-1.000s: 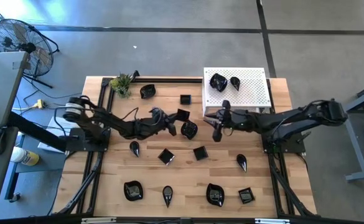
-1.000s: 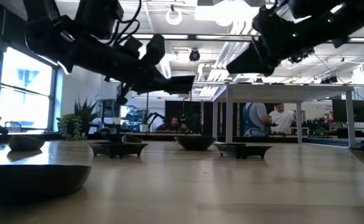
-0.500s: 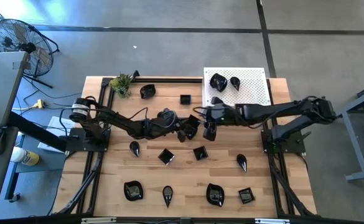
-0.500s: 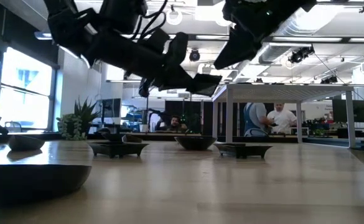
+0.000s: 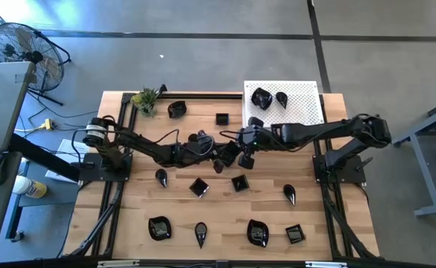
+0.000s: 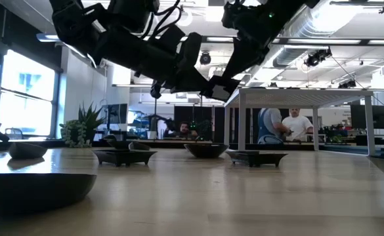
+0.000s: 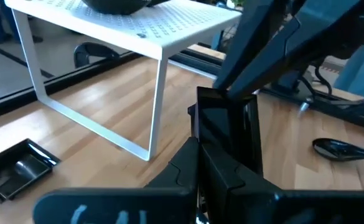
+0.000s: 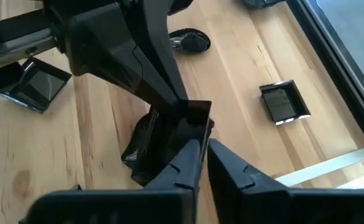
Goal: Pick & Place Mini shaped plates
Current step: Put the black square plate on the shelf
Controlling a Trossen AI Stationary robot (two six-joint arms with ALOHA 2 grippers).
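Mid-table, above the wood, my left gripper (image 5: 219, 158) pinches a square black plate (image 7: 226, 134). My right gripper (image 5: 247, 159) clamps the same plate's opposite edge.

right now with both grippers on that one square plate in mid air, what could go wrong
1. The left gripper and right gripper both pinch the square plate by its edges above the table; a poorly timed release could drop it.
2. The arms meet closely, so pulling apart carelessly might knock them together.
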